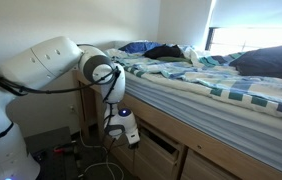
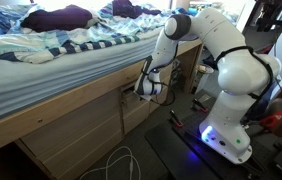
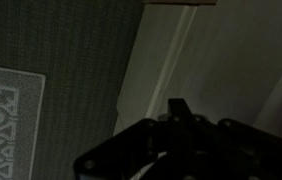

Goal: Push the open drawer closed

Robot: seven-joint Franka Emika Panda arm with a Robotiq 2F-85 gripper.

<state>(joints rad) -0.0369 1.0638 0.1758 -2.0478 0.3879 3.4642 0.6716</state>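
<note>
End effector (image 2: 138,92) at upper edge of drawer (image 2: 146,113) front; contact unclear.

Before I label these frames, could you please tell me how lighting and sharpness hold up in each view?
Wrist view: underexposed and soft, the gripper a silhouette. In an exterior view the window is blown out; in an exterior view the robot base glows blue.

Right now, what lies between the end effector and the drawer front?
Nothing shows there: in an exterior view the end effector sits right at the drawer, with no object between. Contact is unclear.
</note>
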